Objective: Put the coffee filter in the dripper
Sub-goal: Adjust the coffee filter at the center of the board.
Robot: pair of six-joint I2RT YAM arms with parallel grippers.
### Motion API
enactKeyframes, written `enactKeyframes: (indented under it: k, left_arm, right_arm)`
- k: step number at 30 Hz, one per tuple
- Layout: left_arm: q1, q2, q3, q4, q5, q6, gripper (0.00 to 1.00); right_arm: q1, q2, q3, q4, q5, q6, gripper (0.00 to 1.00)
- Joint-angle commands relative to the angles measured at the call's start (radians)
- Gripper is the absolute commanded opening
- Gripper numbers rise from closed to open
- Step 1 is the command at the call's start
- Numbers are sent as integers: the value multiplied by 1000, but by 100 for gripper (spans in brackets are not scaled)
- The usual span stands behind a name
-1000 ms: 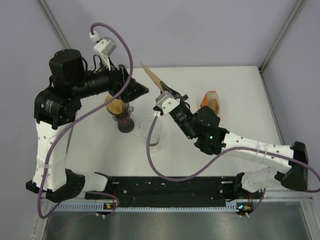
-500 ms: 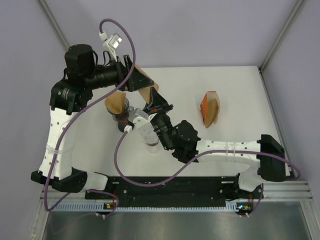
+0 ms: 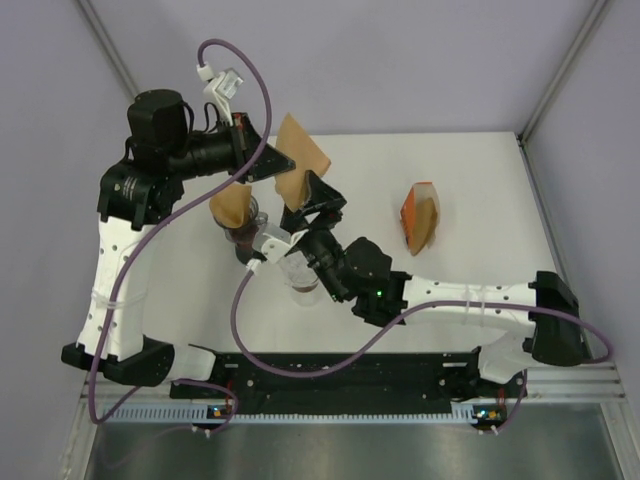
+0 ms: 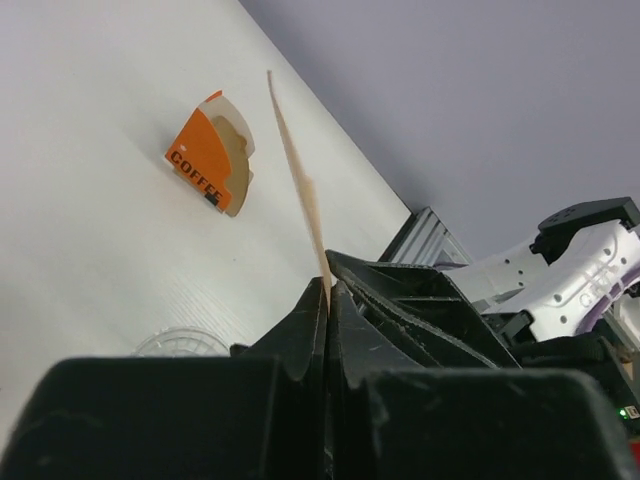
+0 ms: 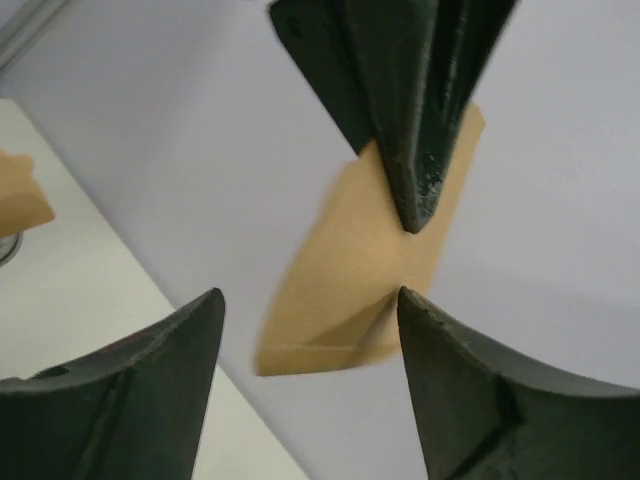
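Observation:
A brown paper coffee filter [image 3: 302, 158] hangs in the air at the back of the table, with my left gripper [image 3: 284, 172] shut on its lower left edge. In the left wrist view the filter [image 4: 300, 190] stands edge-on, rising out of the closed jaws of the left gripper [image 4: 328, 285]. My right gripper [image 3: 318, 196] sits just below the filter, open and apart from it. The right wrist view has the filter [image 5: 360, 280] beyond the spread tips of the right gripper [image 5: 308, 294], pinched by the left fingers [image 5: 415, 120]. The clear ribbed dripper [image 3: 300, 268] stands under the right wrist.
A dark cup [image 3: 243, 238] with another brown filter [image 3: 228, 206] in it stands left of the dripper. An orange coffee filter box [image 3: 420, 215] lies at the right of the white table [image 3: 480, 180]. The right arm [image 3: 460, 300] stretches across the front.
The left gripper has shut on the filter and the right gripper has opened and let go of it. The filter now hangs slightly higher, from the left gripper alone.

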Motion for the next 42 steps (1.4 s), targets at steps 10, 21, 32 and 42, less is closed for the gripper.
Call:
enactKeyframes:
  k: [10, 21, 32, 42]
  left_arm:
    - [1, -31, 41, -177, -6, 413, 0]
    - [-40, -54, 38, -306, 147, 593, 0]
    - [-57, -39, 41, -292, 138, 553, 0]
    - [-28, -56, 135, -375, 140, 578, 64]
  right_arm:
    - [-430, -377, 90, -796, -1187, 1054, 99]
    - [-658, -115, 252, -652, -1788, 1547, 88]
    - [-604, -6, 282, -401, -1938, 1773, 26]
    - [-627, -118, 278, -693, -1842, 1587, 0]
